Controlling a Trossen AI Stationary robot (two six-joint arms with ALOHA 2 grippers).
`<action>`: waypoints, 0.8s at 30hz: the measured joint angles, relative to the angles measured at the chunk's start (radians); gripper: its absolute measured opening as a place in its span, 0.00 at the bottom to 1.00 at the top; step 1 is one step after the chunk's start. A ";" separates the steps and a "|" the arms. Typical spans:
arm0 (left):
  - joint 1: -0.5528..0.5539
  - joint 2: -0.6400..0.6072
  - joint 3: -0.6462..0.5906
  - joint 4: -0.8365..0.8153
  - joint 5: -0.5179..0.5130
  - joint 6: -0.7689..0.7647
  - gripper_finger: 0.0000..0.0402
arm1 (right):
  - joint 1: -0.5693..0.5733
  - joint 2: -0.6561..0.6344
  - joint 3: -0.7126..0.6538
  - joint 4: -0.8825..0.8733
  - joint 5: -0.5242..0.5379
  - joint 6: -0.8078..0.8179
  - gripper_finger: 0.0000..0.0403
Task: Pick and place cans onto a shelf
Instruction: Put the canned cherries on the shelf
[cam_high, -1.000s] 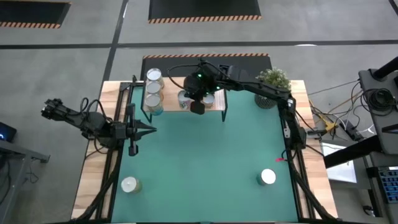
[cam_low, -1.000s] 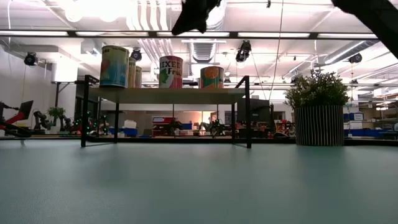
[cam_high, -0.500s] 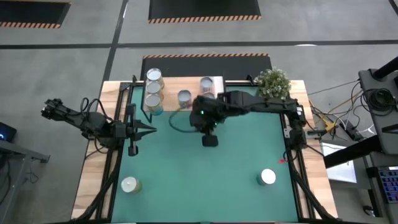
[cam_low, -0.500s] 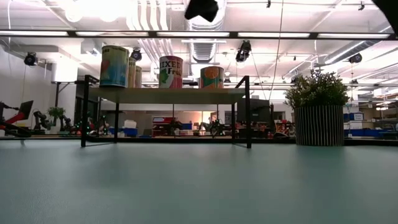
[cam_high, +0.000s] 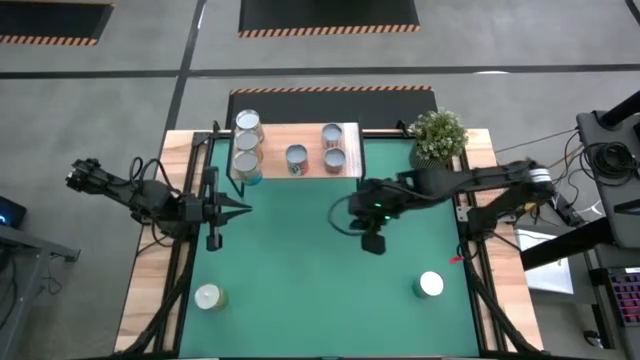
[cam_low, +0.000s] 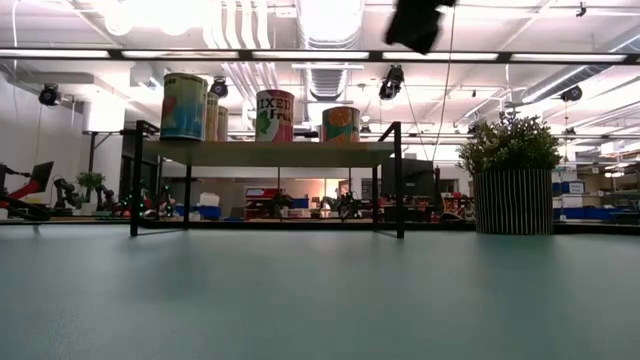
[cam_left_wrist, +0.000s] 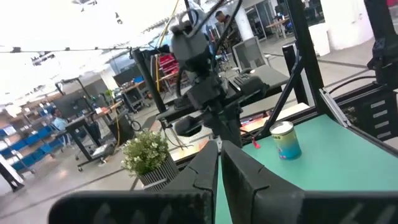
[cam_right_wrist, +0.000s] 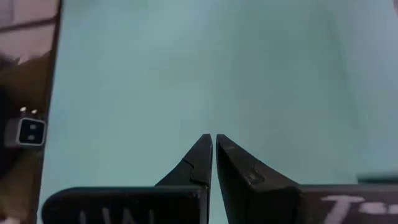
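Observation:
The shelf (cam_high: 295, 160) stands at the table's far side on black legs, with several cans on its top, among them one at its left end (cam_high: 246, 141) and one toward its right end (cam_high: 335, 158). In the low view the shelf (cam_low: 265, 153) carries the cans (cam_low: 274, 115) upright. Two more cans stand on the green mat, near left (cam_high: 208, 297) and near right (cam_high: 431, 285). My right gripper (cam_high: 373, 240) hangs shut and empty above the mat, right of centre; it shows at the top of the low view (cam_low: 415, 22). My left gripper (cam_high: 240, 210) waits shut at the left.
A potted green plant (cam_high: 438, 135) stands right of the shelf at the far right corner. Black frame rails (cam_high: 185, 250) run along the table's left and right sides. Bare green mat (cam_high: 300, 270) lies between the two standing cans.
My right gripper has drawn back from over the shelf toward the table's near edge and right edge, out over the open mat. The cans on the shelf, once partly covered by the arm, now all show and stand still.

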 joint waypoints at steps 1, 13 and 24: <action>0.000 0.000 0.000 0.004 0.000 0.010 0.01 | 0.009 -0.035 -0.037 0.001 0.026 0.036 0.03; 0.000 0.000 0.000 0.083 -0.002 0.122 0.01 | 0.207 -0.290 -0.220 -0.314 0.014 0.814 0.03; 0.000 0.000 0.000 0.082 -0.002 0.145 0.01 | 0.521 -0.259 -0.283 -0.366 -0.061 1.446 0.03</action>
